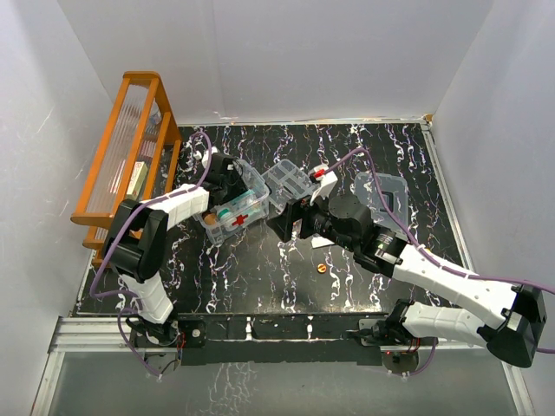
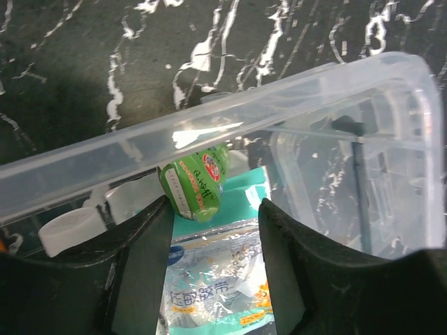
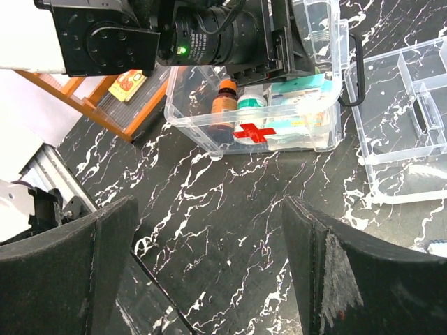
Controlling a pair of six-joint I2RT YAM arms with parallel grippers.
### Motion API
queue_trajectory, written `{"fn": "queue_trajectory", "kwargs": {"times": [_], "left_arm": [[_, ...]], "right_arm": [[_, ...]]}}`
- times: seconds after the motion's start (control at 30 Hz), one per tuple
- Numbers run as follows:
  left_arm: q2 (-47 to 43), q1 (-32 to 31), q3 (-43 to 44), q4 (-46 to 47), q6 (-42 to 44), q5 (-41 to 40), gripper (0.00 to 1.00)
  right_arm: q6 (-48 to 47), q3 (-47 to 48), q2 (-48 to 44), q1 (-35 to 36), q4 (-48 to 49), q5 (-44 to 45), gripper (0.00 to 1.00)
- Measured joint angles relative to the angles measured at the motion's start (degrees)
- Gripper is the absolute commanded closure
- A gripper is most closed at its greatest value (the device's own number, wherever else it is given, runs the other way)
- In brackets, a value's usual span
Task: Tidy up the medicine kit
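Your left pincer point(image 2: 216, 209) stood partly open, holding nothing, over a green bottle point(image 2: 195, 185) inside the clear box point(image 2: 209, 132). Your right pincer point(image 3: 209, 209) gaped empty, near that box.

A black tabletop point(image 1: 260, 277) veined with white marbling is seen in every view, and pale glare is thrown back from its surface. It is closed in on three sides by plain white walls point(image 1: 286, 52). An orange slatted rack point(image 1: 117, 147) is set at the tabletop's left side, close beside the left wall. A silver metal rail point(image 1: 87, 334) is run along the near edge. The whole enclosure is lit brightly and evenly.
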Motion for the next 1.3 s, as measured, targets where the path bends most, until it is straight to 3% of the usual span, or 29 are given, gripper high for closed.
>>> {"fn": "queue_trajectory", "kwargs": {"times": [0.27, 0.53, 0.67, 0.77, 1.03, 1.3], "left_arm": [[-0.87, -0.33, 0.35, -7.13, -0.26, -4.26, 0.51], [-7.37, -0.33, 0.35, -9.92, 1.25, -5.81, 0.51], [-9.57, -0.33, 0.35, -10.69, 2.73, -5.68, 0.5], [-11.45, -0.33, 0.33, -11.34, 4.81, -4.28, 0.43], [-25.83, -0.31, -0.39, -11.65, 16.81, 11.41, 0.28], [-31.67, -0.7, -0.42, -13.38, 28.59, 31.45, 0.16]], "right_arm": [[0.02, -0.17, 0.13, 0.0, 0.28, -0.28, 0.19], [0.22, -0.2, 0.22, 0.0, 0.63, 1.01, 0.19], [1.2, -1.01, -0.02, 0.0, 0.79, 4.66, 0.2], [2.49, -1.25, -0.07, 0.0, -1.11, 9.73, 0.2], [9.49, -1.31, 2.19, -1.4, -14.56, 28.79, 0.19], [14.71, -2.99, 4.59, -8.94, -19.56, 27.41, 0.25]]}}
